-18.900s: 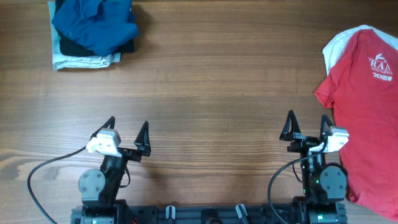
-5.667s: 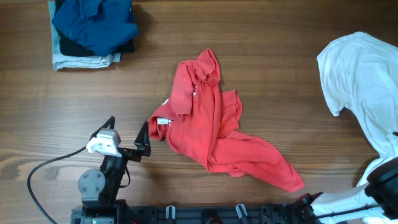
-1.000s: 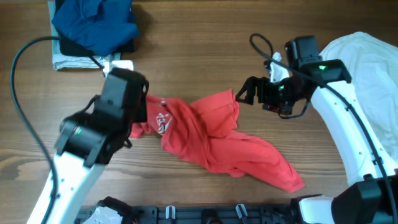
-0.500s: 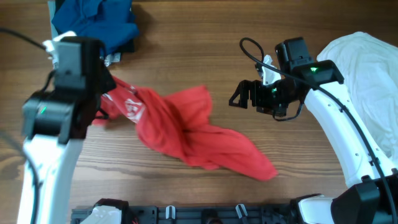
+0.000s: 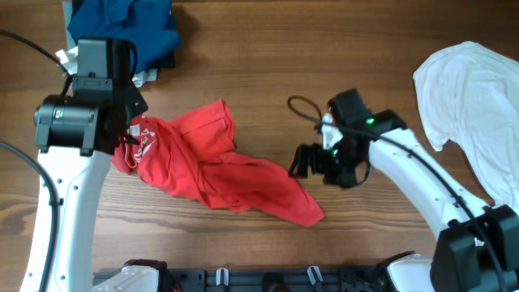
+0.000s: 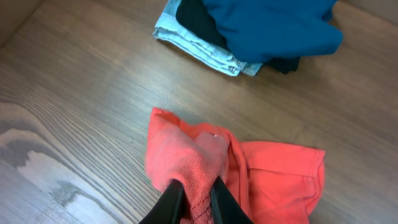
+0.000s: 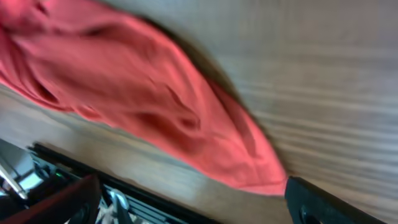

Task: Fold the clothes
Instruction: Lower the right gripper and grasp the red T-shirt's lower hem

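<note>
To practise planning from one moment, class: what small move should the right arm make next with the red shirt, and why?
Probably lower the open right end effector onto the loose end of the red shirt beside it and close. The left end effector pinches the far corner and the shirt lies bunched, so a second hold could pull it flat.

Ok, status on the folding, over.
Left gripper shut on red shirt. Right gripper open beside it. Crumpled, not yet folded. White shirt apart, far right.

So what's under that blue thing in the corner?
A black garment, then a pale blue folded cloth on the wooden table. The blue garment covers most of both.
</note>
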Robot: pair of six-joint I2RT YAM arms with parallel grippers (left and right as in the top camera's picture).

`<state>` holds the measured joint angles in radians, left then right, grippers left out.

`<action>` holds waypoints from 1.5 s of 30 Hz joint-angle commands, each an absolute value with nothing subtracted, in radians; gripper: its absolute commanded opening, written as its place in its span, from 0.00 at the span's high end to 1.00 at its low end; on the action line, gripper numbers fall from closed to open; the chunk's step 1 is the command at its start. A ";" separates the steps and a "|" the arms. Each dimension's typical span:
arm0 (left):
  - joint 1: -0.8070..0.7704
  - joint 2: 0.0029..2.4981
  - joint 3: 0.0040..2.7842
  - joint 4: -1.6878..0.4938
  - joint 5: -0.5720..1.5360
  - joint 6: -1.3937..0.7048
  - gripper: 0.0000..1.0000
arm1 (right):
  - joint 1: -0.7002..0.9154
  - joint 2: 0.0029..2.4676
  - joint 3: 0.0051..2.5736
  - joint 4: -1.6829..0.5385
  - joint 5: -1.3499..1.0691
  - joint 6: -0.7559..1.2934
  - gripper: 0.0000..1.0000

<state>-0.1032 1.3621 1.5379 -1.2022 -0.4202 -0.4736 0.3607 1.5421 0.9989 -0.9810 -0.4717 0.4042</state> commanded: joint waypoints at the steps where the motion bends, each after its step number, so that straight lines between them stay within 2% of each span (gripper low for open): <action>1: -0.099 1.374 1.542 -1.207 -0.415 -0.487 0.87 | 0.407 1.552 0.942 -0.983 -0.452 0.495 0.07; 3: -0.099 1.374 1.542 -1.214 -0.416 -0.487 0.87 | 0.428 1.552 0.890 -0.992 -0.366 0.578 0.07; 7: -0.099 1.374 1.542 -1.223 -0.415 -0.487 0.85 | 0.429 1.552 0.831 -0.978 -0.358 0.610 0.10; 16: -0.099 1.374 1.542 -1.224 -0.415 -0.488 0.82 | 0.429 1.552 0.756 -0.901 -0.344 0.605 0.11; 22: -0.099 1.374 1.542 -1.228 -0.415 -0.487 0.81 | 0.429 1.552 0.711 -0.842 -0.344 0.628 0.21; 24: -0.099 1.374 1.542 -1.228 -0.414 -0.487 0.80 | 0.429 1.552 0.711 -0.830 -0.352 0.629 0.28; 30: -0.099 1.374 1.542 -1.229 -0.400 -0.487 0.72 | 0.429 1.552 0.711 -0.815 -0.366 0.630 0.34; 38: -0.099 1.374 1.542 -1.231 -0.400 -0.487 0.70 | 0.429 1.552 0.646 -0.760 -0.345 0.654 0.33; 41: -0.099 1.374 1.542 -1.231 -0.400 -0.487 0.70 | 0.429 1.552 0.646 -0.760 -0.314 0.655 0.43; 45: -0.099 1.374 1.542 -1.228 -0.400 -0.487 0.69 | 0.429 1.552 0.646 -0.768 -0.300 0.662 0.47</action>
